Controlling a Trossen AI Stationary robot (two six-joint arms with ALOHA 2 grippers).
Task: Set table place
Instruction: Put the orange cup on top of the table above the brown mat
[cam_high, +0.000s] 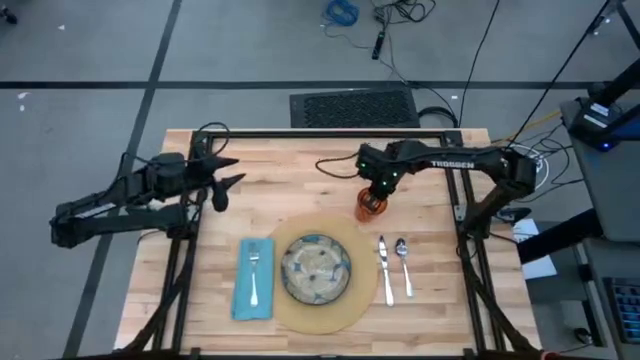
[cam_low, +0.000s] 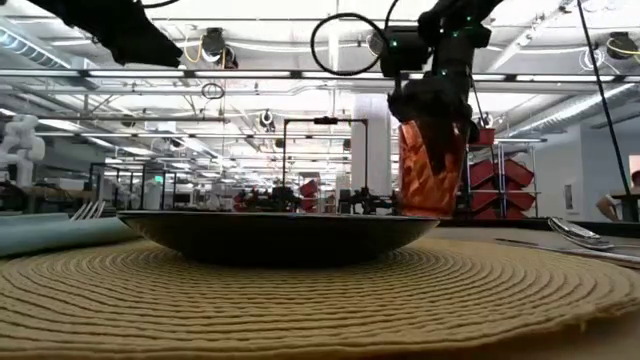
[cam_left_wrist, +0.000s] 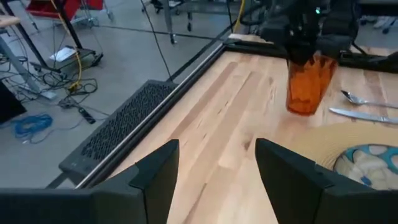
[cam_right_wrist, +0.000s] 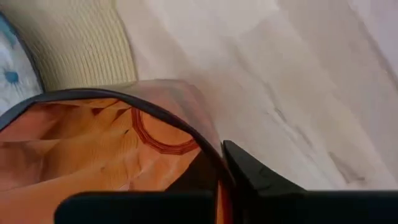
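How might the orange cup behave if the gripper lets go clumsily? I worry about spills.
The orange cup looks tall and narrow, so it may tip if nudged. Its translucent faceted wall suggests light plastic, probably easy to knock. The right gripper pinches its rim, so release could jolt it.

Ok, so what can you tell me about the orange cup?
The orange cup is see-through, like faceted plastic, and stands upright. It is just beyond the round tan mat, above the knife and spoon. The right gripper reaches down from above, with one finger inside the rim and one outside. The cup looks empty. Whether its base rests on the table or hangs just above it is hard to tell.
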